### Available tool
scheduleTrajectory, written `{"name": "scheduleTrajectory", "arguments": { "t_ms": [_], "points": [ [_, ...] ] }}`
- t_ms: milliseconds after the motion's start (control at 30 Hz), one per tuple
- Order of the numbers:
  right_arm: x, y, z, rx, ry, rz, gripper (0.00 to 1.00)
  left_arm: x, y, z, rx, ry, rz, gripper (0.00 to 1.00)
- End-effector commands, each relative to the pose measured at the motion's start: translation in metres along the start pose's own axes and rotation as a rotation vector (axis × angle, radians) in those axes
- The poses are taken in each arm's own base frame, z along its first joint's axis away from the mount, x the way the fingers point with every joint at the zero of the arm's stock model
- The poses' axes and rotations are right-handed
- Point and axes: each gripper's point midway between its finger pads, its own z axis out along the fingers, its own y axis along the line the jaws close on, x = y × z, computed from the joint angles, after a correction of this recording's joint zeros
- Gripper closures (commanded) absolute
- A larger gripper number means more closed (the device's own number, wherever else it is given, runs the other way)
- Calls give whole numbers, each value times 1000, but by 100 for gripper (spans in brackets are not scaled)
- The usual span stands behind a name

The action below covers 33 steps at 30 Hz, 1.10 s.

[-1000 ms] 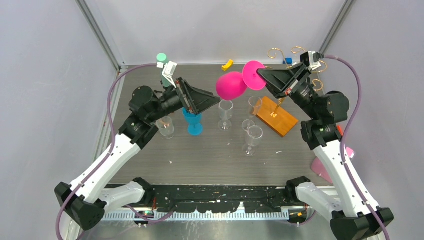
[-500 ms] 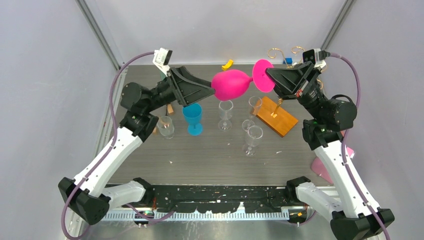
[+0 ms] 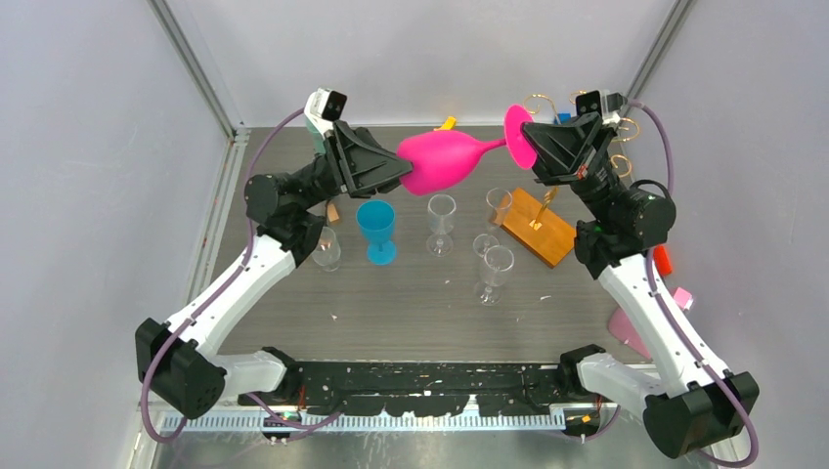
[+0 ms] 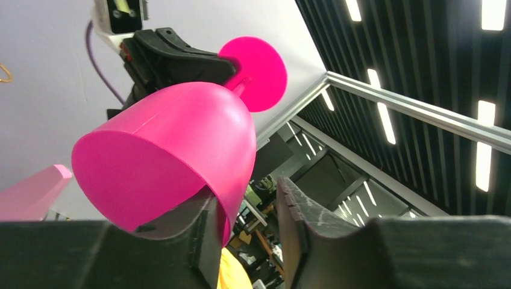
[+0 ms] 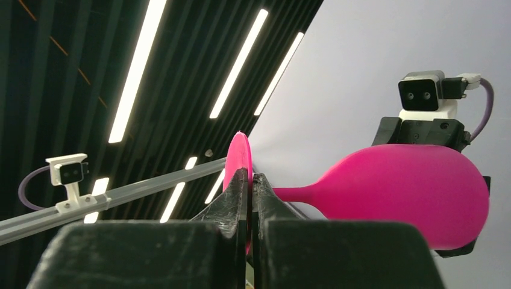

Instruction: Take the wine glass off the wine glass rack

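The pink wine glass [image 3: 442, 160] hangs on its side high above the table, foot to the right, clear of the wine glass rack [image 3: 544, 233], whose gold scrolls [image 3: 536, 101] show behind the right arm. My right gripper [image 3: 529, 147] is shut on the glass's foot disc [image 5: 238, 156], with the stem and bowl [image 5: 404, 188] running off to its left. My left gripper [image 3: 401, 168] straddles the bowl's rim. In the left wrist view [image 4: 247, 192] one finger [image 4: 199, 232] lies inside the bowl [image 4: 169, 150]. The other finger [image 4: 295, 211] stands outside, with a gap to the wall.
On the table below stand a blue goblet [image 3: 376, 231] and several clear glasses [image 3: 441, 223] [image 3: 326, 247] [image 3: 495, 270]. A yellow piece [image 3: 447, 123] lies at the back. A pink object [image 3: 626, 330] and a red one [image 3: 664, 260] lie by the right arm.
The right gripper has carried the pink glass up and back, turning it level. The left gripper rose from near the blue goblet to the bowl's rim, and its jaws narrowed around the wall.
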Motion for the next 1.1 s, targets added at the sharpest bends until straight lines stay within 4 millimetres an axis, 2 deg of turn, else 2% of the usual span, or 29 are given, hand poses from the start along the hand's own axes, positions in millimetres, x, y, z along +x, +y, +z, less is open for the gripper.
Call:
{"name": "scheduleTrajectory", "arguments": {
  "t_ms": [0,67,100,133,200,233,267,300,333,400,467,533,567,600,633,700,833,933,1067],
  "points": [
    [-7,-12,-4,-31,-10,28,100,12,-37,-3,123,40,72,73],
    [-9,-16,-5,-36,-13,42,100,12,-38,-4,132,30,110,88],
    [-9,-16,-6,-40,-12,42,100,12,-38,-5,133,25,134,98],
    [-9,-18,-6,-38,-12,44,100,12,-37,-5,129,20,157,100],
    [-10,-21,-6,-29,-13,42,93,13,-34,-6,107,12,204,100],
    [-10,-23,-7,-21,-14,40,83,13,-31,-7,83,10,229,100],
    [-9,-26,-7,-10,-13,28,78,14,-26,-8,52,12,256,100],
    [-10,-30,-8,9,-18,9,68,14,-20,-9,16,15,302,100],
    [-10,-35,-8,31,-20,2,64,15,-13,-11,-31,16,332,100],
    [-15,-60,-11,150,-49,-21,50,18,-2,-20,-132,21,388,100],
    [-14,-65,-15,208,-53,-137,45,24,13,-34,-242,40,437,100],
    [-22,-102,-33,433,-105,-184,34,32,30,-52,-356,61,463,100],
    [-26,-104,-41,477,-125,-296,32,38,40,-62,-416,78,463,100],
    [-29,-120,-55,589,-144,-290,28,44,49,-73,-474,100,463,100],
    [-34,-123,-64,640,-163,-380,27,49,57,-83,-523,119,464,100],
    [-39,-136,-85,767,-182,-440,26,62,77,-108,-643,180,444,100],
    [-43,-156,-115,933,-185,-473,28,82,98,-139,-788,310,407,100],
    [-44,-164,-123,979,-180,-480,30,89,101,-146,-829,358,364,100],
    [-45,-169,-126,1001,-170,-484,32,85,112,-157,-937,369,379,100]
  ]
}}
